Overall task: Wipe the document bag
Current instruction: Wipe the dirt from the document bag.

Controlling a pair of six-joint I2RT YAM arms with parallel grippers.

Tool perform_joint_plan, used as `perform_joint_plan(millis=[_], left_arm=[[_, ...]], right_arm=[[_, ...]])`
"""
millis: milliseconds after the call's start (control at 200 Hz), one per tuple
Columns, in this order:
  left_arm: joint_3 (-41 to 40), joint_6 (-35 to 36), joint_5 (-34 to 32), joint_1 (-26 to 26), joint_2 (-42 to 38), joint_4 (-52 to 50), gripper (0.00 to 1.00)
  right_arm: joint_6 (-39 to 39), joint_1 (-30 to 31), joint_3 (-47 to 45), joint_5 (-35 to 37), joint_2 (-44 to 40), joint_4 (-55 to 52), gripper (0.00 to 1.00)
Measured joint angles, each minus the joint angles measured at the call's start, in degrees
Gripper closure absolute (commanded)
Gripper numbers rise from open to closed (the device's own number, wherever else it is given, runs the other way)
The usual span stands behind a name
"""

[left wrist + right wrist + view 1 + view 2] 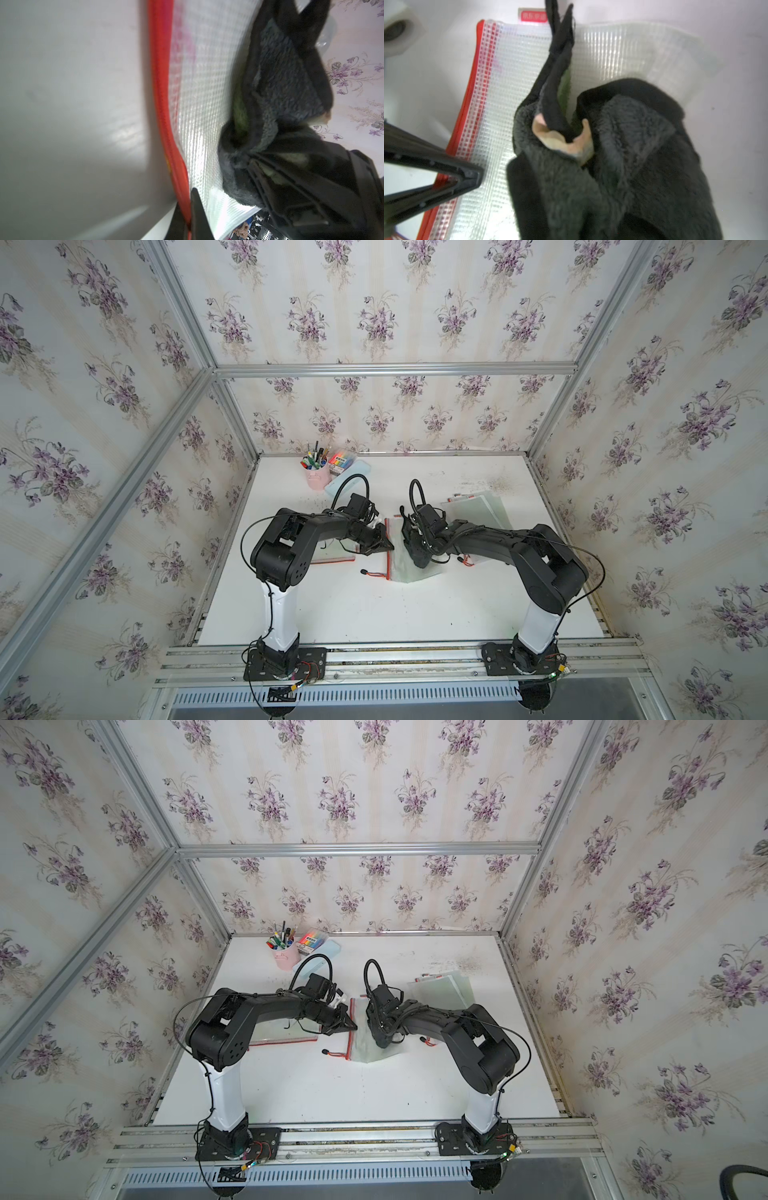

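Observation:
The document bag (401, 568), clear mesh with a red zipper edge, lies flat at the table's middle in both top views. My left gripper (388, 546) is shut on its red zipper edge (166, 104), and in the left wrist view the red strip runs between the black fingertips (196, 207). My right gripper (417, 559) rests on the bag, closing on a dark grey cloth (623, 166). That cloth lies bunched on the mesh (519, 72) and hides the right jaws in the right wrist view. The left gripper (471, 178) shows at the bag's red edge there.
A pink pen cup (318, 479), a marker box (341, 460) and a pale blue case (347, 485) stand at the back left. Another bag (332, 556) lies under the left arm, and a stack of bags (478, 506) at the back right. A tape roll (396, 35) is nearby.

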Motion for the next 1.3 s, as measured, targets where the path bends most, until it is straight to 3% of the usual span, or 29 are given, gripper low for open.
perform_joint_plan(millis=[280, 575, 744, 864, 1074, 1189, 1299], left_arm=[[-0.37, 0.39, -0.24, -0.57, -0.02, 1.57, 1.00], [-1.20, 0.94, 0.17, -0.26, -0.20, 2.34, 1.00], [-2.21, 1.33, -0.11, -0.22, -0.79, 3.10, 1.00], [-2.69, 1.29, 0.26, -0.22, -0.79, 4.02, 1.00], [-3.17, 0.74, 1.22, -0.11, -0.59, 5.11, 1.00], [-3.56, -0.02, 1.36, -0.04, -0.66, 5.92, 1.00], [-4.85, -0.46, 1.03, -0.02, -1.25, 8.04, 1.00]], right_arm=[[-1.55, -0.20, 3.93, 7.30, -4.57, -8.96, 0.78], [-1.33, -1.27, 5.42, 16.37, -5.29, -14.19, 0.80], [-1.66, -1.03, 4.37, 14.51, -6.45, -12.39, 0.84], [-2.67, 1.22, 4.55, 8.46, -7.41, -7.96, 0.83], [-2.21, 5.84, 11.82, -0.66, 5.35, -0.98, 0.82], [-0.90, 4.02, 15.76, -2.21, 10.38, -0.83, 0.82], [0.31, -0.07, 14.14, -2.99, 9.55, 1.36, 0.82]])
